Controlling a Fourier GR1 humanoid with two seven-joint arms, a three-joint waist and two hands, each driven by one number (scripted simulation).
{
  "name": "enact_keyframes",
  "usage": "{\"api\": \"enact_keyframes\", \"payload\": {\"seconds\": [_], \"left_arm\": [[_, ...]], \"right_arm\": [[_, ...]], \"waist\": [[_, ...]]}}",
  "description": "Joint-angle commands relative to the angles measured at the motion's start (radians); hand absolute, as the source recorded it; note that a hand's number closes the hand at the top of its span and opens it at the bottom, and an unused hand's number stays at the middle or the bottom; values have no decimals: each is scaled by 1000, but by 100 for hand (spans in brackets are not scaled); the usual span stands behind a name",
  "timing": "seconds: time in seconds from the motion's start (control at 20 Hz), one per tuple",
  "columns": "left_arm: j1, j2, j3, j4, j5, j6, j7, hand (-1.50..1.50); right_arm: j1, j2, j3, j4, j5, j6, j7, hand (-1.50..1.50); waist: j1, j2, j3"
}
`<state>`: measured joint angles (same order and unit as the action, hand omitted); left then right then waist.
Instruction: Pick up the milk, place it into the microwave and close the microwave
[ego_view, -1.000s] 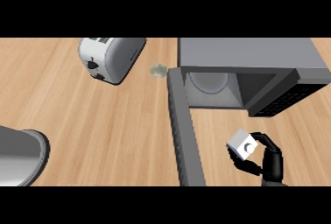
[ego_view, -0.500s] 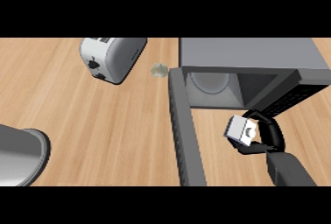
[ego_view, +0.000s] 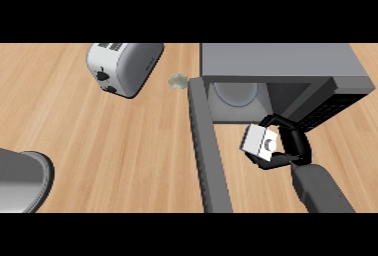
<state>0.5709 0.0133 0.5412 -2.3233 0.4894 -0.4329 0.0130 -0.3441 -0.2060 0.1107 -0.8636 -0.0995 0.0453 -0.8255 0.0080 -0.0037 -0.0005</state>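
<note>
- This is a kitchen, seen from steeply above a counter top.
- The wooden counter (ego_view: 111, 145) fills most of the frame, with a pale, straight grain running across it.
- A grey microwave (ego_view: 277, 62) sits at the upper right, its cavity open and a round plate visible inside.
- The microwave door (ego_view: 209, 160) stands swung out, running down the middle of the frame toward the lower edge.
- A silver toaster (ego_view: 122, 67) with a dark knob lies at the upper left.
- A rounded metal vessel (ego_view: 22, 180), cut off by the frame, shows at the lower left.
</note>
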Motion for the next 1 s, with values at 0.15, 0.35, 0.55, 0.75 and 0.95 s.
{"api": "enact_keyframes", "payload": {"seconds": [0.15, 0.35, 0.55, 0.75, 0.95], "left_arm": [[43, -13, 51, -101, 122, -1, 57, -150], [-20, 15, 65, 6, 94, -27, 17, -150], [-45, 37, 82, 53, 85, -38, 22, -150], [-52, 51, 84, 43, 106, -40, 37, -150], [-62, 25, 58, 18, 89, -26, 55, -150]], "right_arm": [[-40, 46, 9, -136, 42, -100, 159, 150], [-211, 75, 0, -91, 94, -193, 284, 150], [-347, 80, -2, -2, 167, -278, 363, 150], [-466, 123, 1, 221, 242, -346, 292, 150], [-569, 92, -47, 415, 264, -377, 251, 150]], "waist": [[1, 1, 0], [7, 3, 0], [12, 4, 0], [31, 12, 1], [47, 21, 2]]}}
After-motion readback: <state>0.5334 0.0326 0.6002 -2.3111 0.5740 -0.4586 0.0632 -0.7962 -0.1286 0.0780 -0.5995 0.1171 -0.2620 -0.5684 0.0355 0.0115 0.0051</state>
